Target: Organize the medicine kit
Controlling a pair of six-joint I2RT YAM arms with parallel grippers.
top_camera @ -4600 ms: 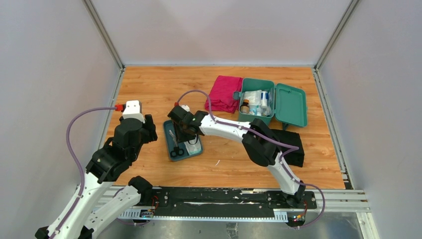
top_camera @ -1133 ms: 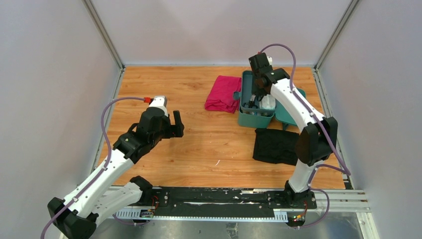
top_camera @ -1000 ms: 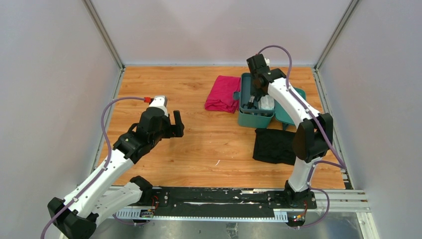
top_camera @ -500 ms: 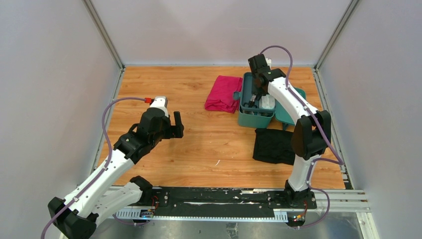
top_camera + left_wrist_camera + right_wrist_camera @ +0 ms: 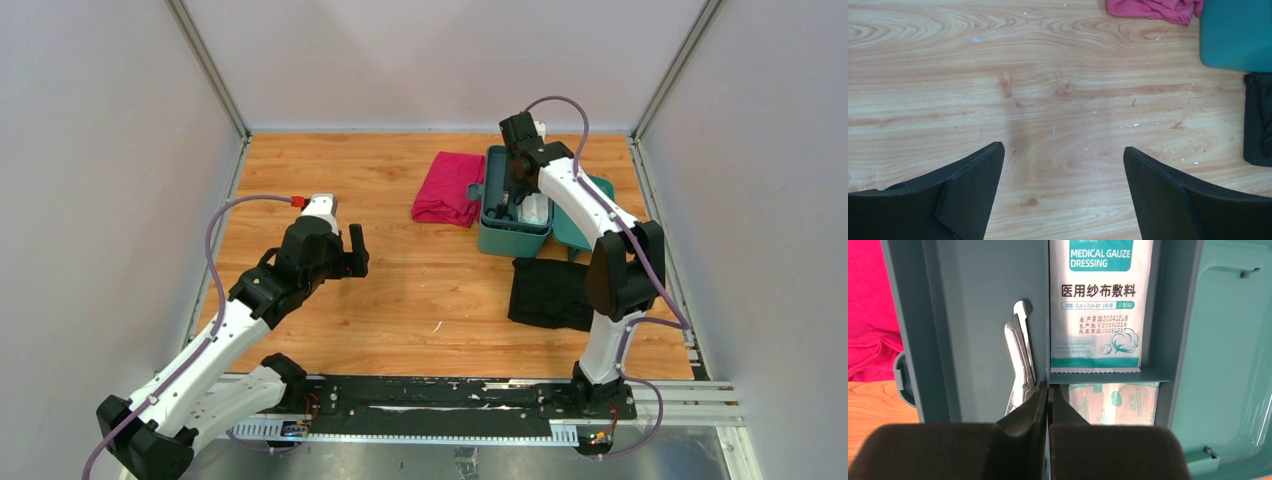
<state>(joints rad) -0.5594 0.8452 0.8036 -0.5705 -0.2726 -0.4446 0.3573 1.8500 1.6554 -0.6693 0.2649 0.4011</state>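
The teal medicine kit box (image 5: 510,236) stands open at the back right, its lid (image 5: 1233,340) folded out to the right. A teal insert tray (image 5: 983,340) sits in it with metal scissors (image 5: 1020,355) in the left compartment, a gauze dressing packet (image 5: 1095,305) and plasters (image 5: 1113,402) on the right. My right gripper (image 5: 1048,390) is down in the box (image 5: 515,195), shut on the tray's thin dividing wall. My left gripper (image 5: 352,250) hangs open and empty over bare wood (image 5: 1063,150), left of the box.
A pink cloth (image 5: 448,188) lies just left of the box and shows in the left wrist view (image 5: 1158,7). A black cloth (image 5: 553,293) lies in front of the box. Grey walls close in the table on three sides.
Since 4.6 s ago the tray with the scissors went from the table middle into the box with my right gripper, and my left arm swung to the right. Over the last second, hardly any motion.
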